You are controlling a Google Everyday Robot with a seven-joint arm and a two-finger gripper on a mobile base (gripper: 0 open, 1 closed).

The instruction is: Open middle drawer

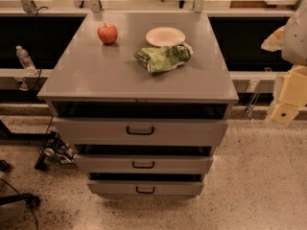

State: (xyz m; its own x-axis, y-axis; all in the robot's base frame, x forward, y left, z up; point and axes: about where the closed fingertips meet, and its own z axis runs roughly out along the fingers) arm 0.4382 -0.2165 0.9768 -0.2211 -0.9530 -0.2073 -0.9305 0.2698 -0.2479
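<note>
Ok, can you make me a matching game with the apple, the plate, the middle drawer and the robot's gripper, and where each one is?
Things:
1. apple
2. plate
3. middle drawer
4. gripper

Places:
A. second front down, with a small black handle
B. far right edge of the view
C. back left of the cabinet top
D. just behind the green bag

Pairs: 1-C, 2-D, 3-A, 4-B.

The gripper (pixel 288 104), at the right frame edge beside the cabinet (pixel 120 68), is cut off there. The middle drawer (pixel 143 164) interior lies in shadow; contents not discernible. The water bottle (pixel 24 59) label is too small to read.
</note>
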